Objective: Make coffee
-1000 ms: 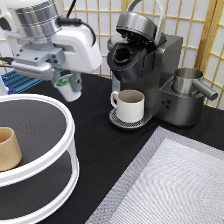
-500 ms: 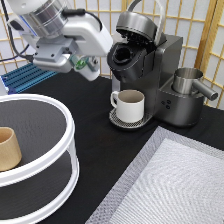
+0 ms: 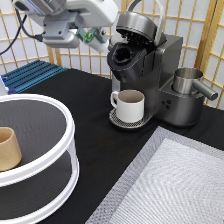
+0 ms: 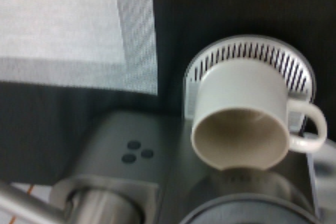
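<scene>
My gripper point(image 3: 94, 38) hangs high at the exterior view's top, just left of the coffee machine's point(image 3: 150, 65) open pod chamber point(image 3: 121, 54). It is shut on the small coffee pod point(image 3: 89, 36), whose green top shows between the fingers. The machine's lid point(image 3: 137, 22) is raised. A white mug point(image 3: 131, 105) with a handle stands empty on the drip tray point(image 3: 120, 121) under the spout. In the wrist view I look down on the mug point(image 4: 240, 125), the slotted drip tray point(image 4: 259, 50) and the machine's base point(image 4: 131, 150).
A white round two-tier shelf point(image 3: 60, 125) at the exterior view's left holds a tan handleless cup point(image 3: 8, 148). A metal jug point(image 3: 189, 81) stands on the machine's right side. A grey mat point(image 3: 175, 185) lies at the bottom right, a blue rack point(image 3: 30, 75) at the back left.
My gripper has moved up and to the exterior view's right with the pod, from over the shelf side to beside the machine's open chamber. Nothing else moved.
</scene>
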